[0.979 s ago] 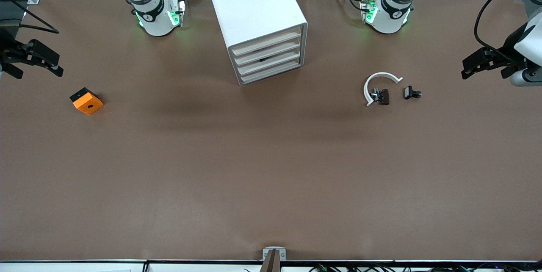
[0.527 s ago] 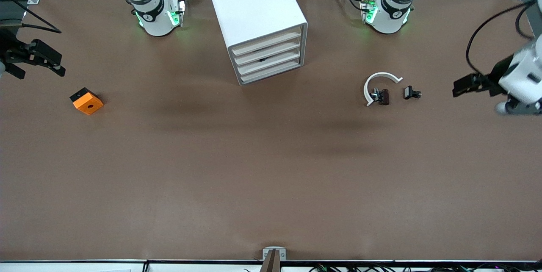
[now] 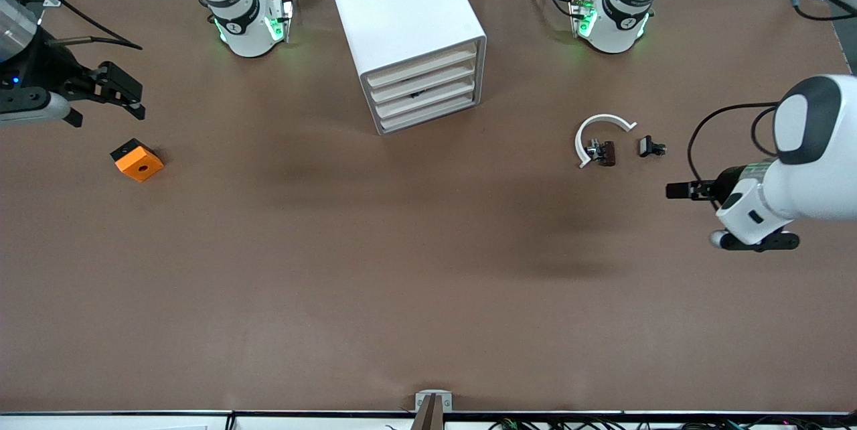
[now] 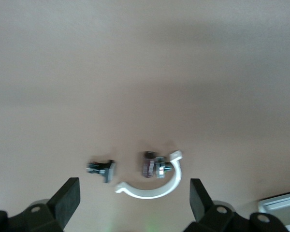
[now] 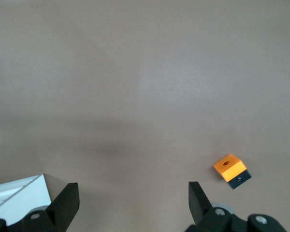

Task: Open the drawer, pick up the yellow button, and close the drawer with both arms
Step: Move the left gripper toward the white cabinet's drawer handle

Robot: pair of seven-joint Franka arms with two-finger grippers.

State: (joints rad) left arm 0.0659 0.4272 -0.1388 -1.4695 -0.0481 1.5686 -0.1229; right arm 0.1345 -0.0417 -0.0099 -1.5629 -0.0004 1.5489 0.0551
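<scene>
Honestly the main risk I see: all four drawers of the white drawer cabinet (image 3: 408, 35) at the table's robot-side edge are shut, so the button isn't visible anywhere, presumably inside. Pull the wrong one and it's wasted effort, or the light cabinet just slides. Left gripper (image 3: 676, 190) hangs jaws apart over the left arm's end, by the white curved bracket (image 3: 601, 134) and black clip (image 3: 651, 147); the left wrist view shows their bolts. Right gripper (image 3: 114, 96), also apart, hovers near the orange block (image 3: 137, 160)
</scene>
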